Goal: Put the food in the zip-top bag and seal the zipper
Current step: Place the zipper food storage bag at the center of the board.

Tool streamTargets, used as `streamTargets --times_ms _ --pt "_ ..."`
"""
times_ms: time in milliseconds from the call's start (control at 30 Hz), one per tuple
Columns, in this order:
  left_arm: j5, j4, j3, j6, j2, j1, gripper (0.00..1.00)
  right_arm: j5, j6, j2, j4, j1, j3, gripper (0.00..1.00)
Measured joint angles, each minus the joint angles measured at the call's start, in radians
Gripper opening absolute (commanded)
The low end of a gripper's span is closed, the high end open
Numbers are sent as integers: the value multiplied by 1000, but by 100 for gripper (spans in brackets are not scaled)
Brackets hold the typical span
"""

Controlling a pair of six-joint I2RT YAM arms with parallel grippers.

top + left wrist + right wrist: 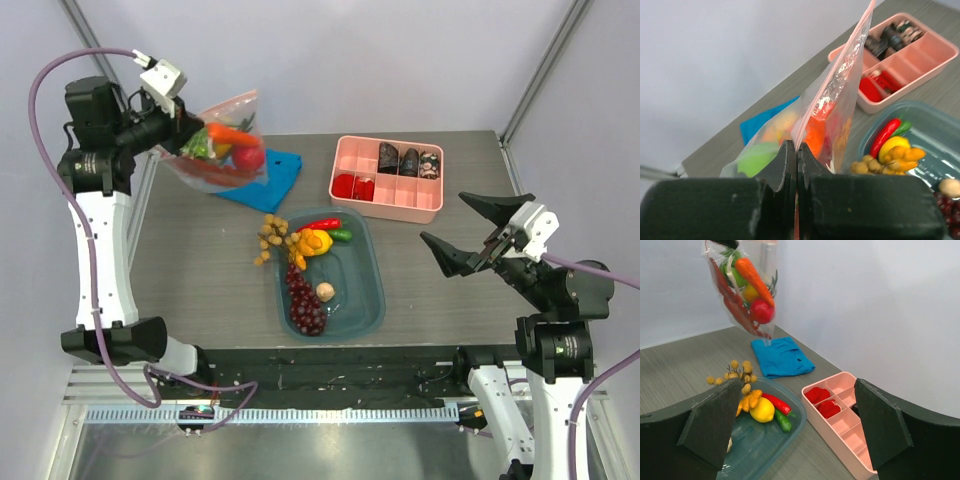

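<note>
The zip-top bag [226, 150] hangs in the air at the back left, and my left gripper [190, 128] is shut on its top edge. In the left wrist view the fingers [788, 160] pinch the clear film beside the pink zipper [860, 35]. Food is inside the bag: an orange carrot [754, 275], a red ball [762, 311], and green and red pieces. More food lies in the teal tub: a lemon [316, 241], a red chilli [322, 224] and dark grapes [306, 306]. My right gripper [447, 220] is open, empty, and high on the right.
The teal tub [375, 290] sits mid-table. A sprig of tan berries [270, 238] hangs over its left rim. The pink divided tray [390, 208] with dark and red pieces stands behind it, to the left of my right gripper. A blue cloth [281, 170] lies under the bag.
</note>
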Motion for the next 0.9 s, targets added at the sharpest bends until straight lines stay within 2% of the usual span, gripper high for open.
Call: streamTargets --times_ms 233,367,600,633,733,900 --pt "87 -65 -72 142 72 185 0 0 -1 0 -2 0 -10 100" --pt "149 -145 -86 276 150 282 0 0 -3 3 -3 0 -11 100" --pt "181 -332 -86 522 230 300 0 0 -8 38 -10 0 -12 100" --pt "187 -369 -102 593 224 300 0 0 -8 42 -13 0 -12 100" --pt "190 -428 -243 747 161 300 0 0 -10 44 -21 0 -18 100" --pt "118 -504 -682 960 -19 299 0 -4 -24 43 -37 0 -28 100"
